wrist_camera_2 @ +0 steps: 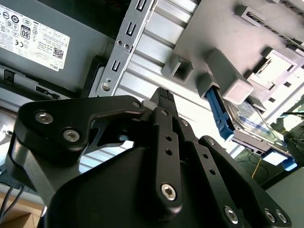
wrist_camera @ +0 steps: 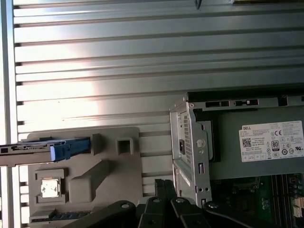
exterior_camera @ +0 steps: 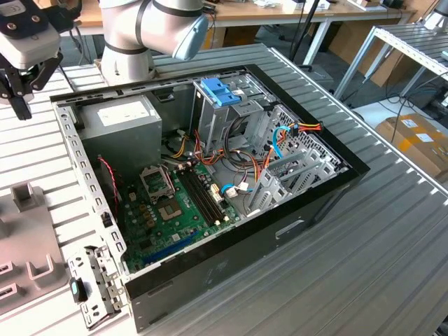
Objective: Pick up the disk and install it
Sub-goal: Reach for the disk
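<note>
The disk (wrist_camera: 26, 154) stands on its edge in a slot of the grey holder (wrist_camera: 109, 180), out on the table and beside the computer case, not in it. Nothing is gripping it.

Widest first: the ribbed metal table (exterior_camera: 364, 266) runs under everything. On it lies the open black computer case (exterior_camera: 231, 259), its insides facing up. Behind the case, the pale arm (exterior_camera: 140, 28) rises from its base and reaches over toward the exterior view's left.

Inside the case, the grey power supply (exterior_camera: 119, 122) fills the far corner on the exterior view's left. The green circuit board (exterior_camera: 175, 217) lies just in front of it. On the far side sits the metal drive cage, capped by a blue bracket (exterior_camera: 220, 91).

Now the holder (exterior_camera: 21, 245), just outside the case on the exterior view's left, flat on the table. In the second wrist view the disk (wrist_camera_2: 254, 126) leans out of it, label showing, with a blue rail (wrist_camera_2: 219, 116) along its side. The first wrist view catches that rail (wrist_camera: 71, 147) too, poking out of the slot.

And the gripper (exterior_camera: 17, 98), up in the air above the table, well apart from the disk. It hangs near the case's corner by the power supply. In both wrist views the black fingertips (wrist_camera: 159, 186) sit pressed together with nothing between them (wrist_camera_2: 164, 95).
</note>
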